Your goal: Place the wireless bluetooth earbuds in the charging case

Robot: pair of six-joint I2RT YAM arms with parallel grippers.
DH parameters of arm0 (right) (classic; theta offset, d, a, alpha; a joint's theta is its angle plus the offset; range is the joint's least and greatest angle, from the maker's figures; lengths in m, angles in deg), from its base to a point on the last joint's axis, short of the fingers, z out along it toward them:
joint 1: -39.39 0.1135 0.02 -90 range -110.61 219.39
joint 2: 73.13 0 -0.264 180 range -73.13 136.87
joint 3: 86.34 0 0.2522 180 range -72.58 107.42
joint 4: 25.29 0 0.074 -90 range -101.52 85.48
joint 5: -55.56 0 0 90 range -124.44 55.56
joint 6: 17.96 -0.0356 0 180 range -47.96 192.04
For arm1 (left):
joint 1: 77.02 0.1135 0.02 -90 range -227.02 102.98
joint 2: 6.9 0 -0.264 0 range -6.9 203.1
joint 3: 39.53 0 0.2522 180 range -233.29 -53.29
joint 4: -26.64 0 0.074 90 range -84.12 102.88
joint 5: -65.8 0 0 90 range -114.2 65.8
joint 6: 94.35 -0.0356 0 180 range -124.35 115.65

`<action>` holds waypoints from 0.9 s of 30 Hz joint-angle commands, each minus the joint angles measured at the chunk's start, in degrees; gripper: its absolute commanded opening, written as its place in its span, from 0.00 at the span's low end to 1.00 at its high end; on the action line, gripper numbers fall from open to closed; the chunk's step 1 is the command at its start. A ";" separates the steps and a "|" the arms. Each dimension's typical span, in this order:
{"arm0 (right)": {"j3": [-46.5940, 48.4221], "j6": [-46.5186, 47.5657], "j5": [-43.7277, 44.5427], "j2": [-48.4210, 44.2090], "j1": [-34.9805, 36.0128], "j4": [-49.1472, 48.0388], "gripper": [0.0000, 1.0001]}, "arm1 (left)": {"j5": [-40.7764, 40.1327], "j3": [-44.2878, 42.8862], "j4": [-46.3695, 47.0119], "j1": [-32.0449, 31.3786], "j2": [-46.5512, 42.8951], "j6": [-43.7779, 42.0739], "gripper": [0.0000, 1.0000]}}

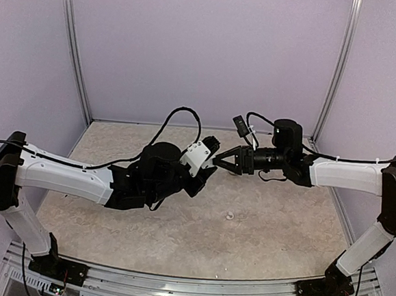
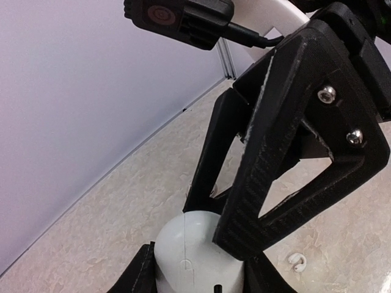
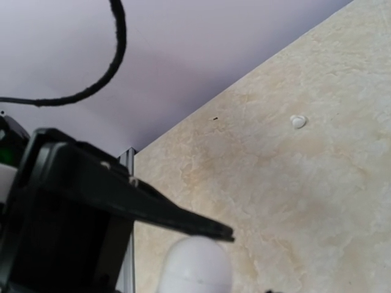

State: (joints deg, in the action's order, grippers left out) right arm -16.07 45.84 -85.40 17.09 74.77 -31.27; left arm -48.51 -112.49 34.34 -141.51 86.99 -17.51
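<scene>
Above the middle of the table (image 1: 279, 250), the left gripper (image 1: 210, 149) clamps the white charging case (image 2: 190, 253) by its base. The right gripper (image 1: 219, 163) has its jaws set either side of the case's top, and I cannot tell whether they pinch it. The case looks closed; nothing shows inside. One earbud (image 1: 229, 216) lies loose on the table, toward the near edge. A skewed squeeze could twist the smooth case out of the left grip — or knock it down onto the table.
</scene>
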 commanded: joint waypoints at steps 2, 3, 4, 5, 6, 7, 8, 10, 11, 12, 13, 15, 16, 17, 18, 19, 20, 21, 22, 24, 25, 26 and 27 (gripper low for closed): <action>0.71 -1.98 -0.54 0.89 1.26 -2.21 0.45 | 0.48 0.49 2.71 -0.32 -1.29 -0.58 0.36; 0.56 -2.30 -0.54 1.10 1.42 -2.49 0.45 | 0.51 0.45 2.79 -0.38 -1.19 -0.69 0.36; 0.65 -2.55 -0.52 1.25 1.55 -2.85 0.45 | 0.41 0.34 2.80 -0.45 -1.17 -0.90 0.36; 0.73 -2.62 -0.54 1.46 1.75 -3.05 0.44 | 0.24 0.20 2.81 -0.52 -1.04 -1.11 0.36; 0.99 -2.63 -0.54 1.72 1.94 -2.68 0.43 | 0.02 0.02 2.81 -0.57 -0.86 -1.27 0.36; 1.19 -2.51 -0.42 2.03 2.09 -2.38 0.43 | -0.31 -0.15 2.73 -0.60 -0.69 -1.45 0.36; 1.12 -2.42 -0.31 2.21 2.14 -2.32 0.42 | -0.58 -0.27 2.64 -0.62 -0.52 -1.57 0.36; 1.14 -2.30 -0.04 2.49 2.32 -1.99 0.40 | -0.77 -0.54 2.48 -0.71 -0.31 -1.83 0.36; 1.02 -2.28 0.10 2.62 2.34 -1.97 0.37 | -1.00 -0.63 2.53 -0.83 -0.22 -2.04 0.36; 0.98 -2.27 0.29 2.63 2.40 -1.96 0.34 | -1.14 -0.65 2.54 -0.93 -0.15 -2.34 0.36; 0.90 -2.28 0.47 2.56 2.34 -1.77 0.31 | -1.25 -0.65 2.59 -0.95 -0.08 -2.53 0.36; 1.12 -2.00 0.75 2.48 2.39 -1.41 0.26 | -1.51 -0.53 2.78 -1.02 -0.05 -2.85 0.38; 1.26 -1.76 0.91 2.39 2.40 -1.05 0.25 | -1.52 -0.38 2.91 -1.11 -0.12 -3.14 0.40; 1.48 -1.57 0.95 2.32 2.39 -0.56 0.23 | -1.51 -0.12 3.16 -1.19 -0.32 -3.50 0.42; 1.68 -1.31 1.07 2.33 2.38 -0.09 0.21 | -1.49 0.18 3.42 -1.30 -0.49 -3.97 0.43; 1.87 -1.16 1.24 2.37 2.33 0.37 0.19 | -1.71 0.56 3.73 -1.38 -0.87 -4.43 0.45; 1.97 -1.02 1.29 2.34 2.29 0.60 0.17 | -1.84 0.90 3.91 -1.43 -1.11 -4.90 0.47; 2.00 -0.92 1.30 2.32 2.28 0.73 0.16 | -1.95 1.19 4.02 -1.43 -1.43 -5.33 0.49; 2.10 -0.96 1.22 2.40 2.27 0.88 0.15 | -2.10 1.39 4.03 -1.43 -1.82 -5.78 0.53; 2.27 -0.91 1.21 2.26 2.13 1.29 0.12 | -2.56 2.11 4.11 -1.66 -2.48 -6.63 0.66; 2.43 -0.88 1.15 2.14 1.96 1.55 0.11 | -2.75 2.54 4.19 -1.74 -2.81 -7.07 0.73; 2.38 -0.83 0.90 2.08 1.61 1.68 0.10 | -3.06 3.12 4.42 -1.82 -3.51 -7.49 0.79; 2.56 -0.63 0.60 1.94 1.17 2.02 0.09 | -3.30 3.71 4.57 -1.90 -3.99 -7.71 0.86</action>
State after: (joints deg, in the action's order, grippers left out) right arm -15.15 44.07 -84.52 18.88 76.41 -30.81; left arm -50.68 -110.70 36.06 -142.67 86.42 -23.18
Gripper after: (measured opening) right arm 0.237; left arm 0.759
